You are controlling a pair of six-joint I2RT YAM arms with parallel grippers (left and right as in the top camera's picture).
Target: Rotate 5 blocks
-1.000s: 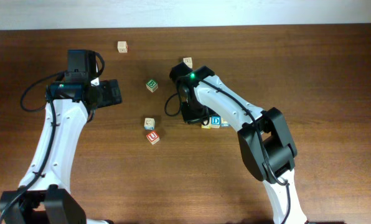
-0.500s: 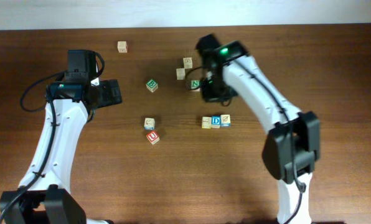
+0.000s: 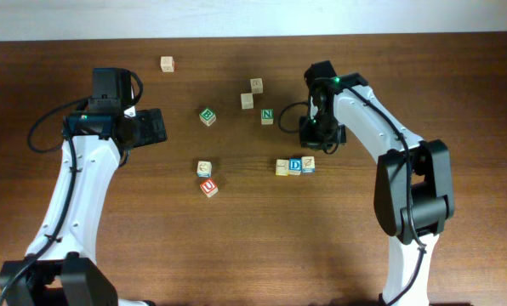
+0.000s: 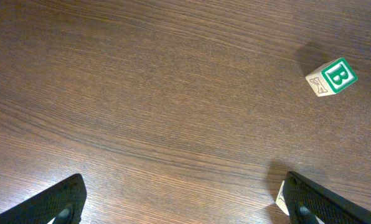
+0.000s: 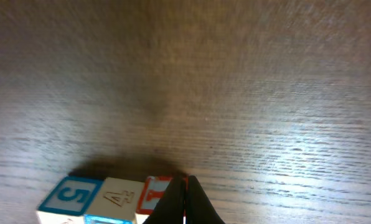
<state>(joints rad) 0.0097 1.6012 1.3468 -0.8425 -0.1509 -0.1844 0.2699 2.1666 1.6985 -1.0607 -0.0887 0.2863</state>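
My right jaws are clenched, tip pressed to tip, with nothing between them. They hang low over the bench [image 3: 458,102], just beside a row of three touching cubes [image 5: 111,198]: the blue D cube [image 3: 295,165] sits in the middle with two pale cubes [image 3: 282,168] flanking it. From my right wrist the row lies right at the tips and off to their left. Its side faces show a blue 5, a faint 4 and a red letter. The red-lettered end is nearest the tips, and I cannot tell whether they touch it.

My left jaws are released, spread wide over bare wood and gripping nothing. The green B cube [image 4: 332,78] lies ahead of them, toward the right finger [image 4: 322,200], well apart. The red U cube [image 3: 208,188], with a third pale cube [image 3: 204,169] touching it, lies between my two pairs of jaws, nearer the left.
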